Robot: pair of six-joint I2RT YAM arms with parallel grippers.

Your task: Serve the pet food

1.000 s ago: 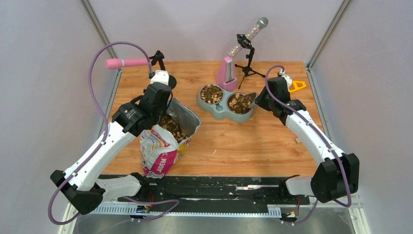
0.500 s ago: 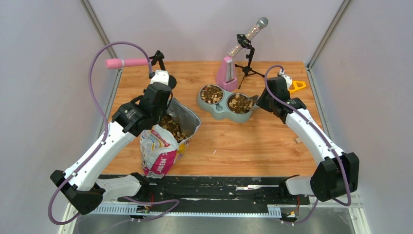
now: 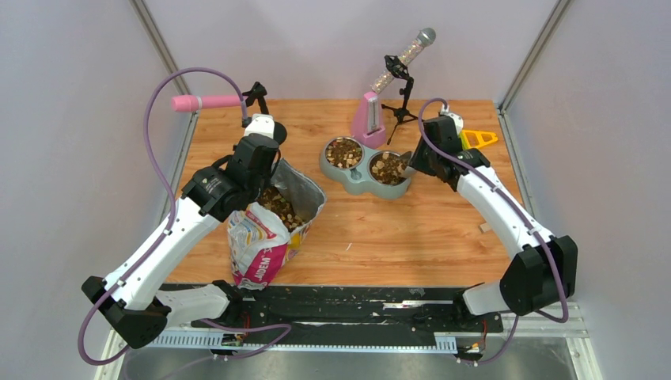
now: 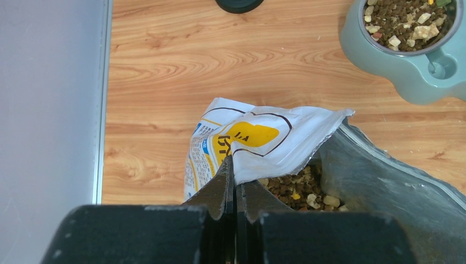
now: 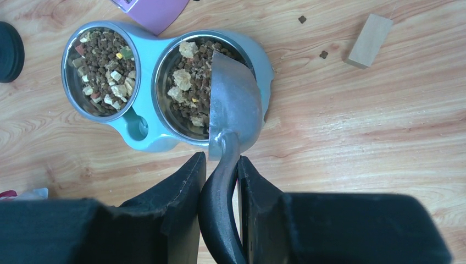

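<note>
– Wooden table (image 3: 411, 229), pale walls on three sides. What is on it, and where is the pet food (image 5: 189, 82)?

– Food lies in three places. Both cups of the teal double bowl (image 5: 132, 129), upper centre of the top view, hold brown kibble with paler cubes. More sits inside the open printed bag (image 4: 258, 140) at lower left.

– State of the grippers?

– The left gripper (image 4: 235, 184) is pinched together on the top edge of the bag, holding its mouth open. The right gripper (image 5: 222, 162) is clamped on the dark handle of a metal scoop (image 5: 233, 102). The scoop is turned on edge over the right-hand cup, its back to the wrist camera. Whether any food is left in it is hidden.

– Step in hand?

– Tipping a scoopful into the right-hand cup, in my judgement. With both cups already well covered, the serving looks close to complete.

– Next move?

– Finish the tip, then lift the scoop straight up so that it clears the rim without dragging kibble out. If another load is wanted, the scoop must cross to the bag mouth, and the left grip must not slacken. Stray bits already lie on the table near a small wooden block (image 5: 369, 41), so spillage is the point to watch.
</note>
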